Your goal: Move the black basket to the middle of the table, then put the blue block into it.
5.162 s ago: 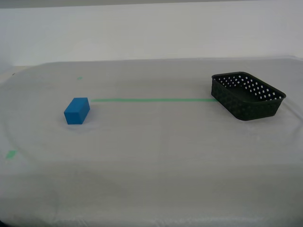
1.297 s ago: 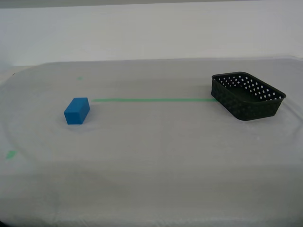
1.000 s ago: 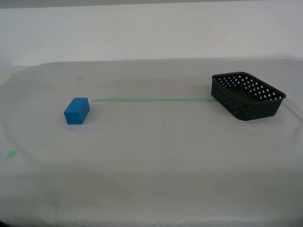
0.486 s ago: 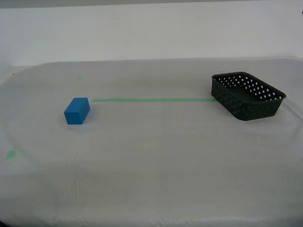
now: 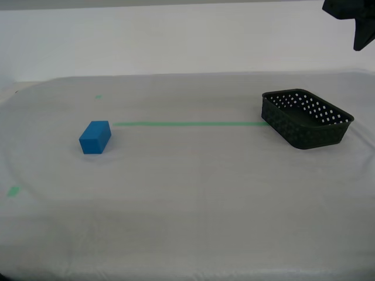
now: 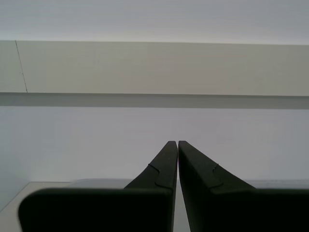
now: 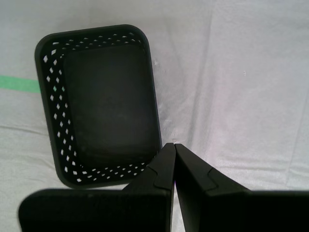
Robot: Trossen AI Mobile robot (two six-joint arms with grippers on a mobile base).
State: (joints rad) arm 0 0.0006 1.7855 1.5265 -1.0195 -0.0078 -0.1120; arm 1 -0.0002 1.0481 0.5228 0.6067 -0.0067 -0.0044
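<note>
Table: White-grey cloth covers the wide table [image 5: 187, 222], and the near part of it is bare.
Small tape mark: a little green tape mark [image 5: 13, 191] sits close to the front, at the exterior view's left.
Blue block: the blue block [image 5: 95, 137] lies flat on the cloth at the exterior view's left. It is well apart from the basket. No gripper touches it.
Tape line: a thin green tape line [image 5: 187, 123] runs across the cloth. It starts just beside the block and ends at the basket.
Black basket: the black basket [image 5: 306, 118] sits at the exterior view's right, not in the middle of the table. It stands open side up, and nothing is inside it. Small diamond-shaped holes dot its walls.
First pincer: my first gripper [image 7: 173, 147] hangs high over the table and looks down at the basket [image 7: 99, 104]. Its two black fingers [image 7: 163, 166] are pressed together at the tips. It has hold of nothing. Its tips show beside one corner of the basket but do not touch it. A dark part of an arm [image 5: 354, 17] pokes in at the exterior view's top right corner, above the basket.
Second pincer: my second gripper [image 6: 173, 143] points at a pale wall [image 6: 154, 67]. Its fingers [image 6: 164, 164] are pressed together too, and it has hold of nothing. It does not show in the exterior view.
Far tape mark: one more tiny green mark [image 5: 98, 96] sits farther back on the cloth.
Back wall: a plain white wall [image 5: 176, 41] stands behind the table.
</note>
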